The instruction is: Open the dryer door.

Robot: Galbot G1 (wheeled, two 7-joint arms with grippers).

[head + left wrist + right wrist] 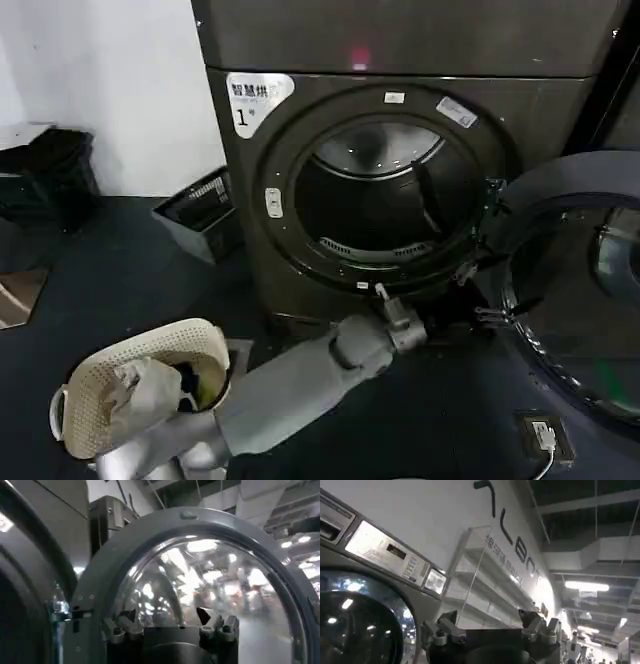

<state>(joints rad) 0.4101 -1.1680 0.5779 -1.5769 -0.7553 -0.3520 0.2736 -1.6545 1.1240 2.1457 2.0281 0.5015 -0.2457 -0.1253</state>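
The dryer door stands swung wide open to the right of the dark grey dryer, its grey inner side and glass bowl turned toward me. The drum opening is uncovered. My left arm reaches in from the lower left, and the left gripper sits just below the opening's bottom rim, left of the door's hinge side. In the left wrist view the door is close ahead, and the left gripper is open with nothing in it. The right gripper is open and empty, off beside another machine.
A cream laundry basket with clothes stands on the floor at lower left. A dark bin leans by the dryer's left side. A floor socket lies under the open door. Another machine's control panel and round door are near the right arm.
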